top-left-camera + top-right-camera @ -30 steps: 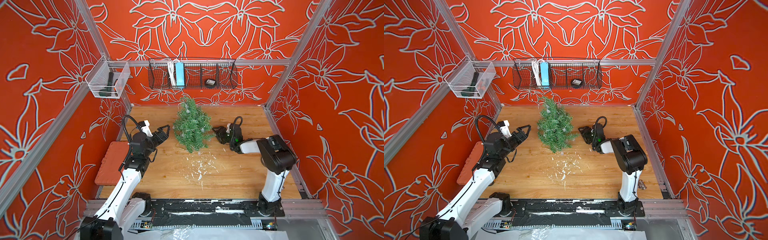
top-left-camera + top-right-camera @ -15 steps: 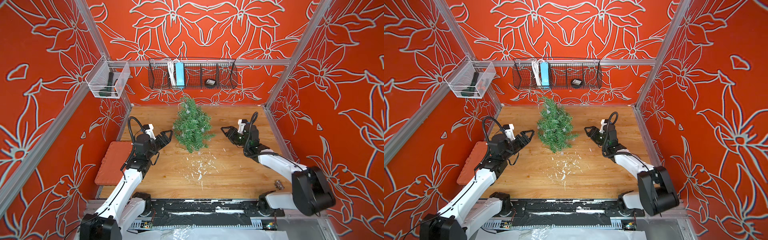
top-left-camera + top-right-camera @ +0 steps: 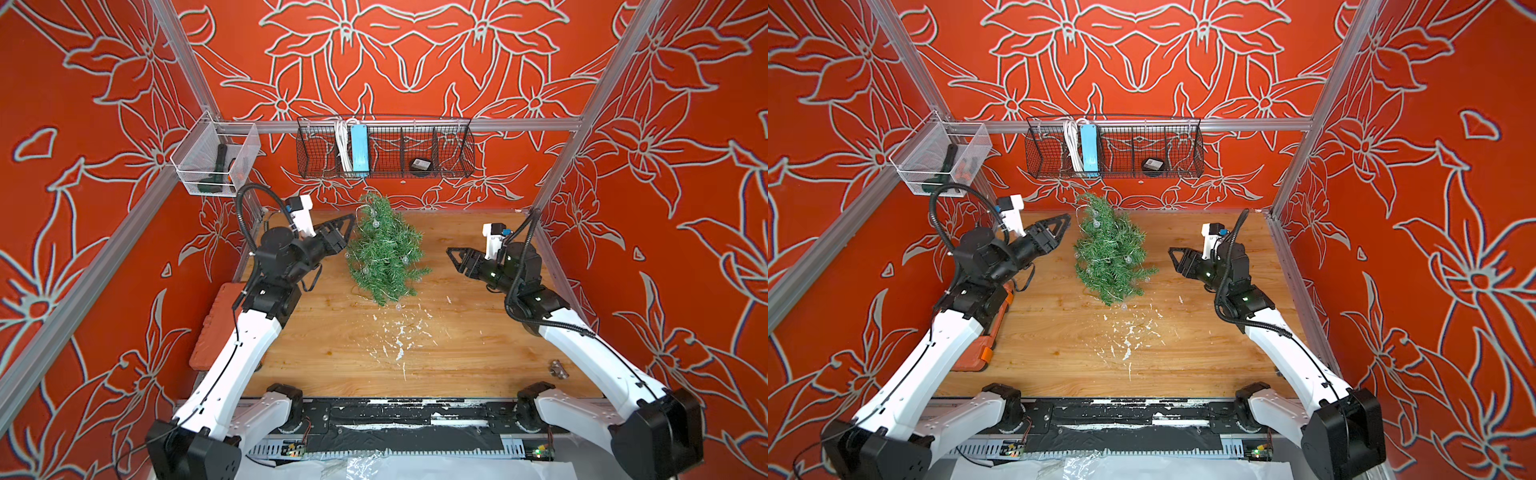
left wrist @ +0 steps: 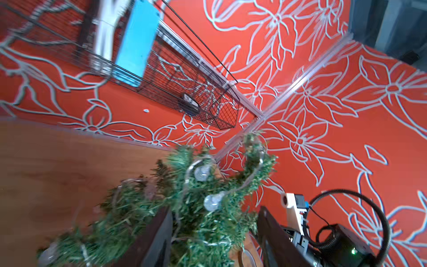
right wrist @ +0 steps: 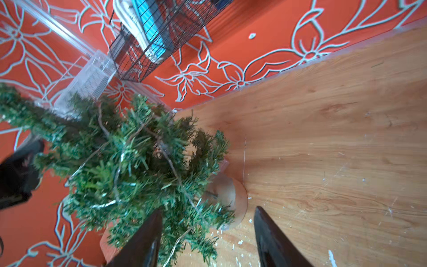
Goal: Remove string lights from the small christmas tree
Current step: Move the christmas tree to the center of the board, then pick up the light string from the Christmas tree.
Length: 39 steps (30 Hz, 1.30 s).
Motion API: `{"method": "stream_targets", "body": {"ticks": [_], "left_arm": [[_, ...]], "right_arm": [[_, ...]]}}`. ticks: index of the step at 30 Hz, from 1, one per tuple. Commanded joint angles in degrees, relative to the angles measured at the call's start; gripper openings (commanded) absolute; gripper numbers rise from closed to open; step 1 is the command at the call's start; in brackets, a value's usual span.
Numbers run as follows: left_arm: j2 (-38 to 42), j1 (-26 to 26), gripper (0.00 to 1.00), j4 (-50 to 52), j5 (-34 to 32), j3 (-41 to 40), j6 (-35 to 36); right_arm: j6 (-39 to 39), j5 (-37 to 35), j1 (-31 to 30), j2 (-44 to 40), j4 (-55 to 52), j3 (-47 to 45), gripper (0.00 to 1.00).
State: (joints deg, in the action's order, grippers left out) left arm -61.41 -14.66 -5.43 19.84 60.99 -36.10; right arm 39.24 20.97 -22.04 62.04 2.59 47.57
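My left gripper reaches into the upper branches of the small christmas tree, which stands on a pale round base near the back middle of the wooden table. In the left wrist view my fingers are apart, with needles and a loop of wire between them; nothing looks pinched yet. My right gripper hangs to the tree's other side, clear of it, fingers also apart and empty.

The risk, as I judge it: if I grab needles along with the wire, a pull would drag or tip the light tree, since nothing braces it. The wire could also catch on a branch, and a bulb between my pads might crack.

The string lights are on the tree, a thin pale wire winding from the bent tip down through the bristly green branches, with clear globe bulbs showing here and there. One bulb dangles at the lowest fringe. I cannot make out where the wire ends. White flecks litter the wood in front
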Motion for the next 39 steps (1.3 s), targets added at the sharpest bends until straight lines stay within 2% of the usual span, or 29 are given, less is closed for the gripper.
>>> {"method": "stream_targets", "body": {"ticks": [1,4,9,14,19,26,35,39], "left_arm": [[-2.4,-6.2,0.49,5.7,-6.2,6.1,9.6],[-5.9,-10.1,0.44,9.8,-13.0,11.3,14.0],[-9.2,-11.0,0.41,11.7,-18.1,15.0,16.4],[-10.6,-11.4,0.33,12.4,-18.6,16.2,16.7],[-9.5,-11.9,0.32,12.0,-19.1,14.6,16.8],[-11.0,-11.8,0.28,9.1,-16.3,14.0,16.0],[-12.2,-11.9,0.0,9.8,-16.0,16.5,16.5],[-11.0,-11.9,0.0,10.9,-15.2,17.6,15.8]], "right_arm": [[-5.0,-0.2,-0.7,-1.5,-3.8,1.8,0.63],[-5.4,-0.2,-0.8,-1.7,-4.2,1.6,0.62],[-6.0,-0.2,-0.8,-2.7,-5.1,1.3,0.62],[-6.5,-1.0,-0.8,-3.4,-5.8,1.1,0.62],[-6.1,-1.7,-0.7,-3.5,-5.4,0.1,0.62],[-5.8,-1.4,-0.8,-3.0,-5.0,-0.1,0.62],[-5.9,-2.3,-0.8,-3.3,-5.4,-0.3,0.62],[-5.4,-2.1,-0.8,-2.6,-5.2,-0.3,0.62]]}}
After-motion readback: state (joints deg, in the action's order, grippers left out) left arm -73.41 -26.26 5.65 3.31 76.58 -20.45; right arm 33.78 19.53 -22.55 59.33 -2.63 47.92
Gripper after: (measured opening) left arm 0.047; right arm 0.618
